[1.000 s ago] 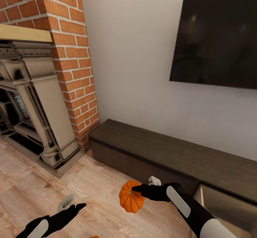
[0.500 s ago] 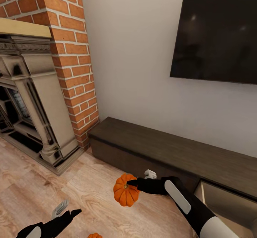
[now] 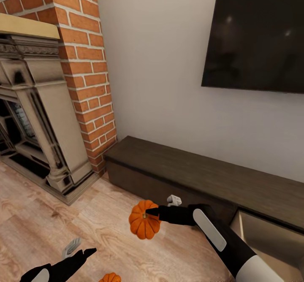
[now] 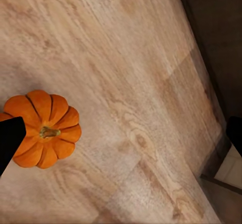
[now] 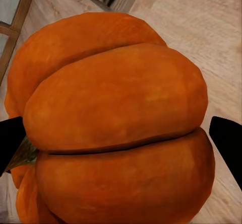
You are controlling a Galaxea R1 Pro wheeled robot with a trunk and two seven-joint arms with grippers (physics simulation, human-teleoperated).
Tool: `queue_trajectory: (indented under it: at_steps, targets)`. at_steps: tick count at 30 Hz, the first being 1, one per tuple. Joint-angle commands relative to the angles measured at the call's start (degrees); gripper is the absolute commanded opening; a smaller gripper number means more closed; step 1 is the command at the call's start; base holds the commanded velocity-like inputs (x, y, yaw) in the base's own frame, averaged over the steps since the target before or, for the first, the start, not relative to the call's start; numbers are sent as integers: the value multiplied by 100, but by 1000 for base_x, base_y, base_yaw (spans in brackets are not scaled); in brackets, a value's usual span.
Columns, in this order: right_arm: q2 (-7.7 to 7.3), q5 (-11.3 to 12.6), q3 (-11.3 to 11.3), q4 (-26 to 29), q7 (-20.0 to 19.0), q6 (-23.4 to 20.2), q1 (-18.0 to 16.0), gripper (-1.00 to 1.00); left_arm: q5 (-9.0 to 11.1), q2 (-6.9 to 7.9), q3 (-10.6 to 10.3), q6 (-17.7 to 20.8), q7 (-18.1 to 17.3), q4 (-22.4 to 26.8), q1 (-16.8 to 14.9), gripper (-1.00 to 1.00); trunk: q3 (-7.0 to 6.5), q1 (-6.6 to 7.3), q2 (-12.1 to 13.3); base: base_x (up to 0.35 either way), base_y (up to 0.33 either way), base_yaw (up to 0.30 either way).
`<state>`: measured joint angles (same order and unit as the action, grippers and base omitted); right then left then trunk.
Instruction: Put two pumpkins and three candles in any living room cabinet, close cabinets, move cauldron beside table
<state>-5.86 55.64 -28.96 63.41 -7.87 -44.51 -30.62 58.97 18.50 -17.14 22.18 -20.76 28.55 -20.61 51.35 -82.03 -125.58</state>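
Carrying one pumpkin (image 3: 144,225) above the wooden floor (image 3: 38,223), the right gripper (image 3: 153,211) pinches it near the stem in the head view, just in front of the dark cabinet (image 3: 202,180), whose drawer (image 3: 270,239) stands open at the right. A grip that close to the stem may let the round body swing or slip on the way to the drawer. The left gripper (image 3: 78,250) hangs low with fingers spread and empty; a second pumpkin (image 3: 110,278) lies on the floor nearby.

The left wrist view shows that floor pumpkin (image 4: 44,128) under the open fingers; a careless sweep could roll it away.

The right wrist view shows the held pumpkin (image 5: 116,123) between the dark fingers (image 5: 227,143).
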Motion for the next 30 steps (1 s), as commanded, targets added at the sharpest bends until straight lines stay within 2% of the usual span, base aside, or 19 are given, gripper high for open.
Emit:
queue_trajectory:
  at_steps: [1,30]
  targets:
    - [0,-32,-5,20,-10,-35,-6,-100,45,5,-22,16,-5,1,-4,100,24,-22,-44,0,0,0]
    - [7,-35,-5,15,5,-75,-6,-100,36,-4,-70,-29,10,1,-3,100,544,-658,-1207,0,0,0]
